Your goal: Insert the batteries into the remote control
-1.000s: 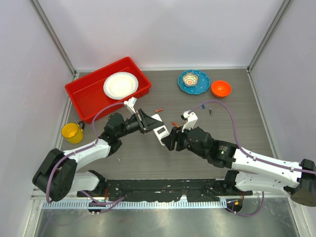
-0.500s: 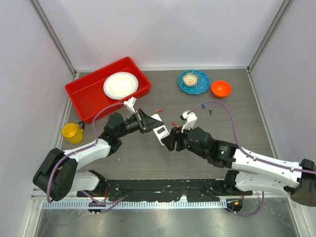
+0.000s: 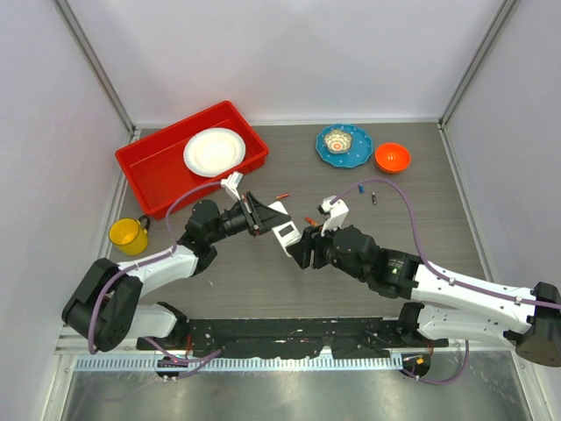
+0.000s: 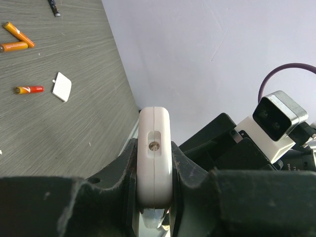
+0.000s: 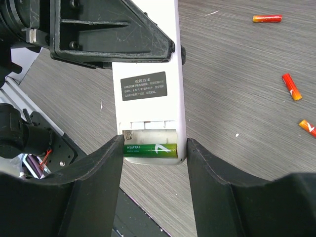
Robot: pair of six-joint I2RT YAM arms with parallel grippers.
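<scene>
Remote control [image 5: 148,74] hangs above the middle of the table [image 5: 237,74], back up, clamped edgewise in the left claw [image 4: 154,170] so its open bay [image 5: 148,136] faces right. One green battery [image 5: 149,148] lies seated there. The right claw [image 5: 154,144] straddles that end, jaws closed on its sides and holding it too.

I read the clock from the remote control [image 3: 282,230], seen from above. My left gripper [image 3: 263,215] is at its ten o'clock end and my right gripper [image 3: 298,250] at its four o'clock end, where one battery [image 5: 149,148] lies in its compartment. The tray [image 3: 158,175] is at ten with a plate [image 3: 214,151] in it. The mug [image 3: 129,235] is at nine. A dish [image 3: 361,149] is at one with a small bowl [image 3: 337,139] on it, and a second bowl [image 3: 392,157] is right of that. More batteries [image 3: 282,195] lie on the table [image 3: 421,219] from twelve to two.
</scene>
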